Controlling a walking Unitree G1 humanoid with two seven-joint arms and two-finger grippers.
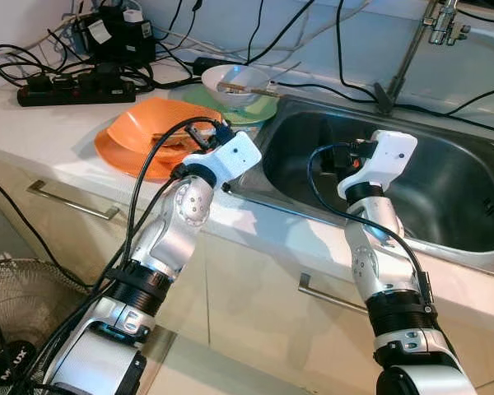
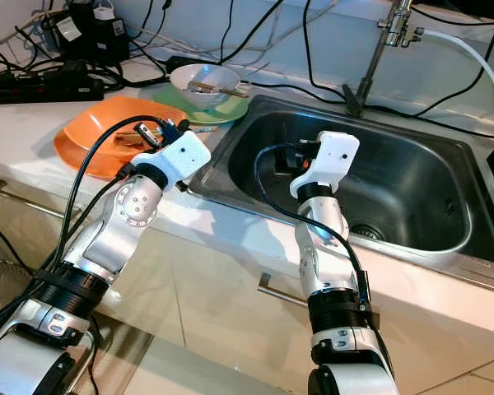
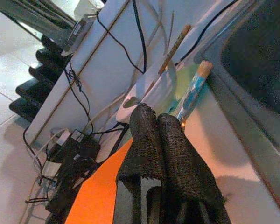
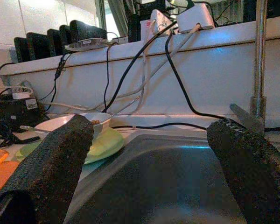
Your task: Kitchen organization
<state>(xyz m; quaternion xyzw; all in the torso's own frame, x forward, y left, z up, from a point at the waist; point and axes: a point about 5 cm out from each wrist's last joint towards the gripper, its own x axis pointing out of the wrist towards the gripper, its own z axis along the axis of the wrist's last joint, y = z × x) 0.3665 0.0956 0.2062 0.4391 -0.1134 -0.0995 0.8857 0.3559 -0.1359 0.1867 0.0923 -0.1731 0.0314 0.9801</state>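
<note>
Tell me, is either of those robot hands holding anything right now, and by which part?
Nothing is held. The left gripper has its jaws shut with nothing between them, over the orange plates. The right gripper hangs open above the sink.

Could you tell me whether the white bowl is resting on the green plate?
Touching. The right eye view shows the white bowl sitting directly on the green plate, whose rim sticks out from under the bowl with no gap.

Orange plates (image 1: 128, 140) stacked beside sink (image 1: 445, 177)
</note>
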